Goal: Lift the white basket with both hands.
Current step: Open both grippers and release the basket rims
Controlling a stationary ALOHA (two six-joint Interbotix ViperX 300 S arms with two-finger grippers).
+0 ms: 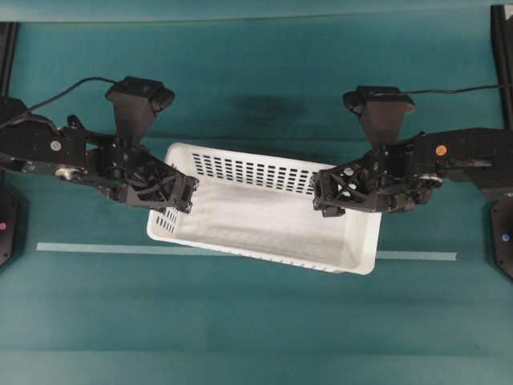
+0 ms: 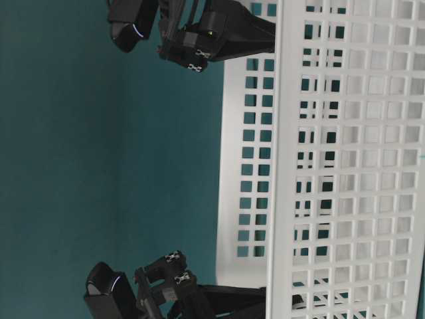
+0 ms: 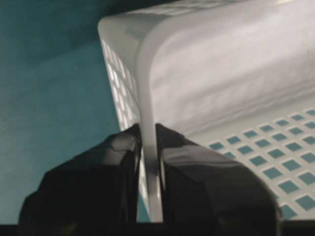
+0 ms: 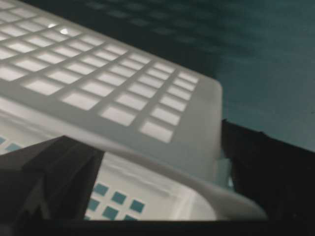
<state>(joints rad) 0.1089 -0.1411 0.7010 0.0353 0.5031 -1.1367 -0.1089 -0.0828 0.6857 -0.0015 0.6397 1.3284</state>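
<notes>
A teal cloth-covered table [image 1: 264,321] carries the large rectangular white plastic basket [image 1: 264,220] at its middle — open side up, long axis running left to right, slightly skewed so the right end sits nearer the front edge. The black left gripper [image 1: 183,202] is clamped on the left end wall's rim; the black right gripper [image 1: 325,196] straddles the right end wall — its fingers are wide open around the rim.

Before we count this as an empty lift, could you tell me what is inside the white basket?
The white basket shows only its bare white floor. Both grippers, left and right, reach over the end rims and cover small patches of the interior beneath them.
</notes>
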